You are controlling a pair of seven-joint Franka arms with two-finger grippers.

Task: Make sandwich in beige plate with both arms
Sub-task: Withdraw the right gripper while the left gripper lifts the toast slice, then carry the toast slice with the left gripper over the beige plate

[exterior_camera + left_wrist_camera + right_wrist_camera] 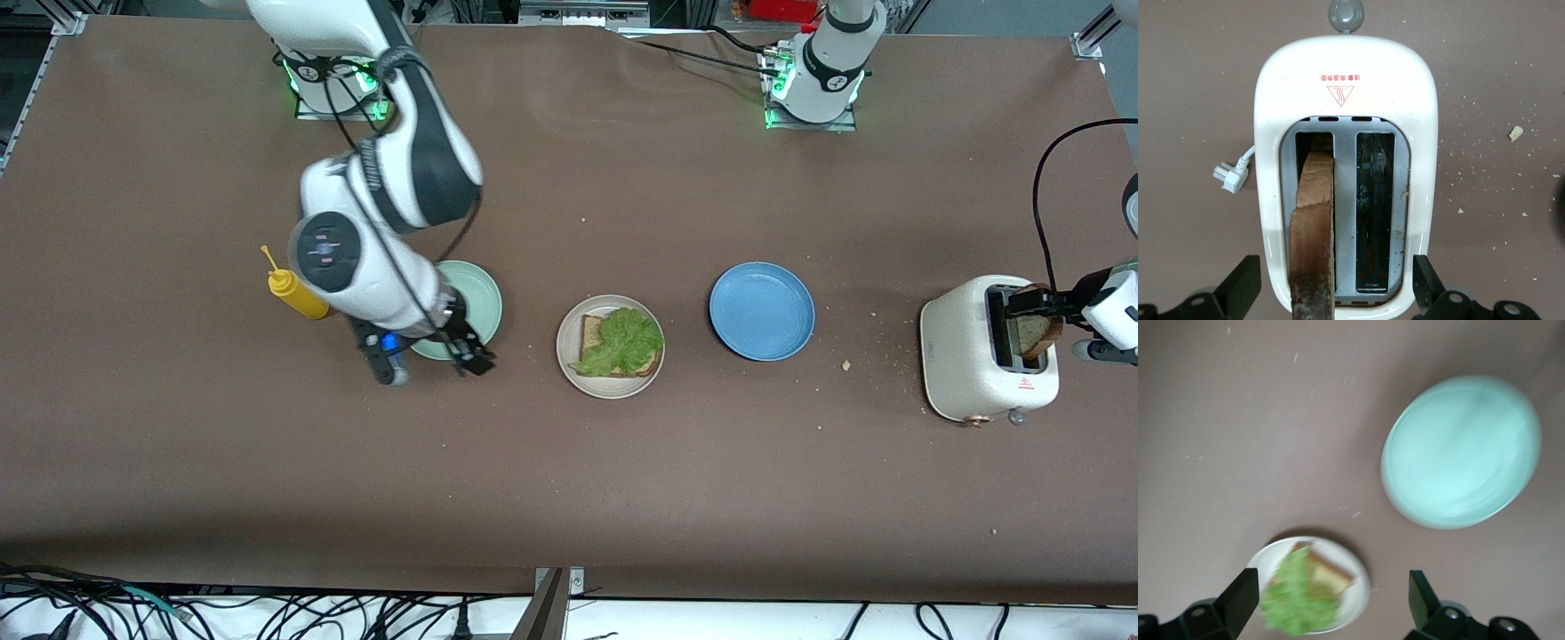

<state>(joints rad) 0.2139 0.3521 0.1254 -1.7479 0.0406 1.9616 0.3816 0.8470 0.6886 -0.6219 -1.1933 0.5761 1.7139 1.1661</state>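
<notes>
We see the right end effector (467, 351) hanging over the surface (569, 462) at the edge of the mint-green plate (476, 293), its fingers spread wide and holding nothing; in the right wrist view both black fingertips (1238, 600) stand far apart with the beige plate and its bread and lettuce showing between them. Just beside it, toward the left arm's end of the surface, sits the beige plate (569, 356). On that plate lies one bread slice (590, 331) with a ruffled lettuce leaf (627, 342) on top; we see no second slice covering it. A yellow squeeze bottle (298, 293) stands at the mint-green plate's right-arm side.

The left end effector (1331, 293) is over the white toaster (965, 356) at the left arm's end of the surface. Its fingers are spread wide on either side of the toaster's body, and a toasted bread slice (1313, 240) stands up out of one slot between them, touched by neither finger. The second slot (1375, 213) holds nothing. Between the toaster and the beige plate sits a blue plate (762, 311), with crumbs (846, 364) scattered near the toaster.
</notes>
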